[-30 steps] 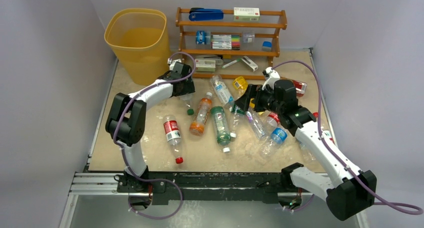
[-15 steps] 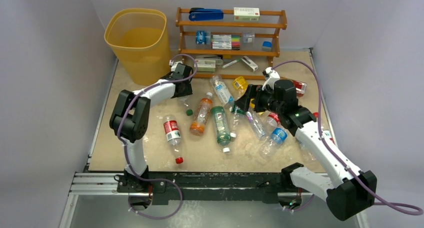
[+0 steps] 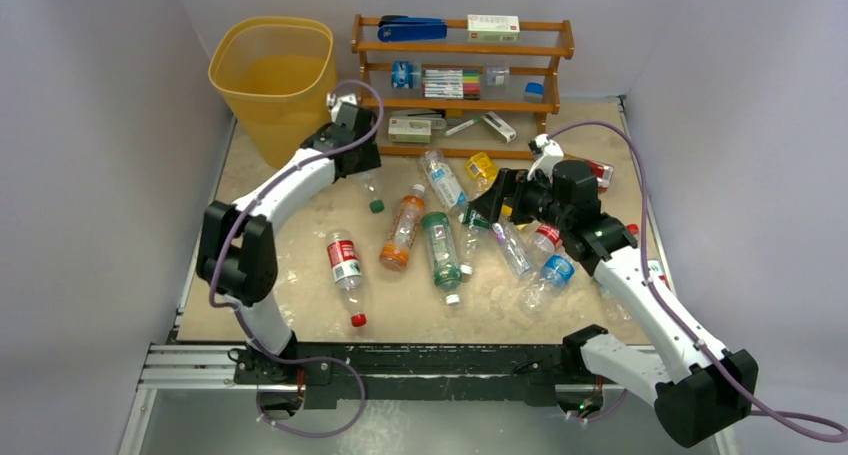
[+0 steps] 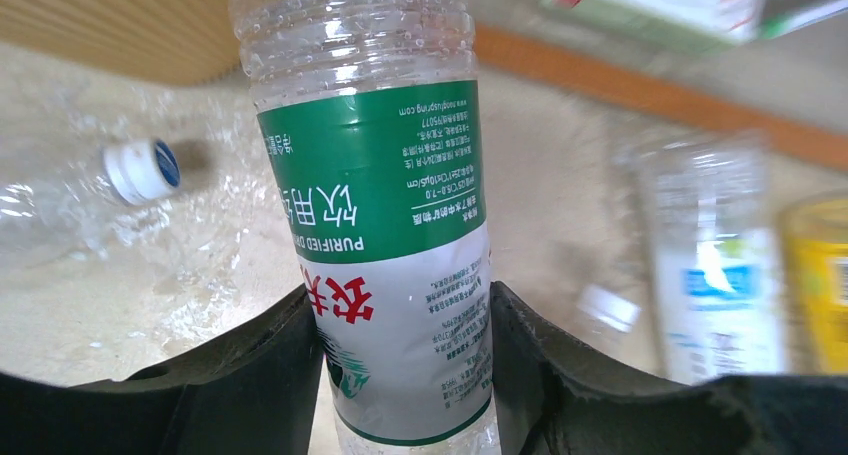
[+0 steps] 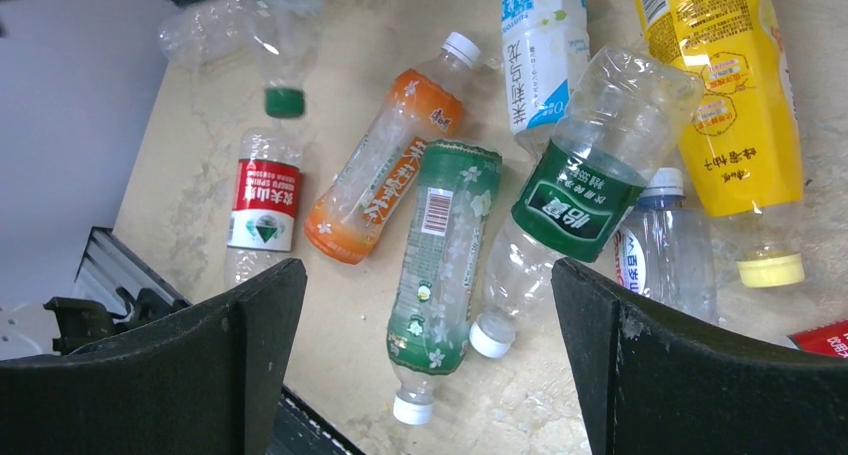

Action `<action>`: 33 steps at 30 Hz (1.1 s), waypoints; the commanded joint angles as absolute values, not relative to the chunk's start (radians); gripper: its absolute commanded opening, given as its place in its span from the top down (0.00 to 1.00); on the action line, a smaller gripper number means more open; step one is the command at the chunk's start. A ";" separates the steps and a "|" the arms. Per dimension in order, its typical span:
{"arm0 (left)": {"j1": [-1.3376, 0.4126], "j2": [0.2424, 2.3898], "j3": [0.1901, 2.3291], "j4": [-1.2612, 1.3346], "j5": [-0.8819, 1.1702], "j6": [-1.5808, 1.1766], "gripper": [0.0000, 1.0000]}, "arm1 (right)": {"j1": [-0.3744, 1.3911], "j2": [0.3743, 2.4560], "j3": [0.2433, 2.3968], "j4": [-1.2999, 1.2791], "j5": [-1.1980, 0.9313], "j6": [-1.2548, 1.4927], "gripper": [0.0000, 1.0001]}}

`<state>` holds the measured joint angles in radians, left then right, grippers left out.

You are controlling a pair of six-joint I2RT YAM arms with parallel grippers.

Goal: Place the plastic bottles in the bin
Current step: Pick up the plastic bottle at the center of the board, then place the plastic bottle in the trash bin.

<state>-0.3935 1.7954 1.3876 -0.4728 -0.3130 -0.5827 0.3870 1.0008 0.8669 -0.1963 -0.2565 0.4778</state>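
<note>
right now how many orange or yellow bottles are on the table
2: the orange bottle lies mid-table beside the green bottle; the yellow bottle lies near the rack. The right arm may hide others.

1. A brown wooden three-tier rack stands at the far edge of the beige table.
2. A blue stapler lies at the left of the rack's top tier.
3. A white box lies at the right of that tier.
4. Coloured pens fill the middle of the middle tier.
5. A red-marked white box sits at the left of the bottom tier.
</note>
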 commanded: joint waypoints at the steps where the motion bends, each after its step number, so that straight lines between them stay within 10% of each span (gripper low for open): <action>1: -0.395 1.643 1.527 -0.530 -0.291 -0.581 0.60 | 0.390 0.972 0.870 -0.161 -0.285 0.490 0.05; 33: 0.008 1.774 2.224 -0.556 -0.150 -0.641 0.59 | 0.392 0.896 0.769 -0.132 -0.321 0.537 0.06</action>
